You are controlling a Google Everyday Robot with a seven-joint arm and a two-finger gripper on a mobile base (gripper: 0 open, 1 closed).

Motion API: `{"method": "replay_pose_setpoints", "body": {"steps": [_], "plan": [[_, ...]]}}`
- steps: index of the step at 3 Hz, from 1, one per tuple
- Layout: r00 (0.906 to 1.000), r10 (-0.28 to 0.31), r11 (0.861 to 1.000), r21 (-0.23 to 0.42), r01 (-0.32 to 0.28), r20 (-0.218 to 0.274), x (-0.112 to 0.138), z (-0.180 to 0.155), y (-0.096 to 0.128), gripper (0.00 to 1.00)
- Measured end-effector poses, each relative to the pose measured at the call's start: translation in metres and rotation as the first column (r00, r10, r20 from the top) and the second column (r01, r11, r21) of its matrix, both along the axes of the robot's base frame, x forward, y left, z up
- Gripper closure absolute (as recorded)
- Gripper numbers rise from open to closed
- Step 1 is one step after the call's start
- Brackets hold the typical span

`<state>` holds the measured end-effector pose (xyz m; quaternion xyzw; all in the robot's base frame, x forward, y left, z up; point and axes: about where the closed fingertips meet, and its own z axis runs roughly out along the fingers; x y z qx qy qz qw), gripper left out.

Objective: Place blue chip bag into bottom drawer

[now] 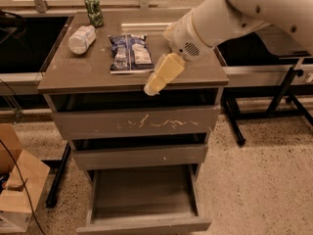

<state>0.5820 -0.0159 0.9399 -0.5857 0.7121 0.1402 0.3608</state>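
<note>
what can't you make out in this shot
Camera view:
- The gripper hangs over the front edge of the counter, right of the blue chip bag; the arm hides the counter's back right corner.
- Bag label print: too small to read.
- Inside the top drawer and middle drawer: in shadow.
- Front of the bottom drawer: cut by the lower edge.

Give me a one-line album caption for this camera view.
Robot gripper hovers by the front of the cabinet top, beside the blue chip bag; bottom drawer stands open below.

Above cabinet top (88, 75), claw (151, 88) just right of blue chip bag (129, 53); bottom drawer (144, 225) below
</note>
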Motion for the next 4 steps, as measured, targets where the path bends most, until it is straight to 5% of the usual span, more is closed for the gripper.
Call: {"method": "replay_pose_setpoints", "body": {"steps": [2, 4], "plan": [[0.999, 0.04, 0.998, 0.052, -0.039, -0.02, 0.075, -0.041, 0.037, 0.0], [0.9997, -0.012, 0.996, 0.09, 0.014, -0.021, 0.087, -0.05, 0.044, 0.0]]}}
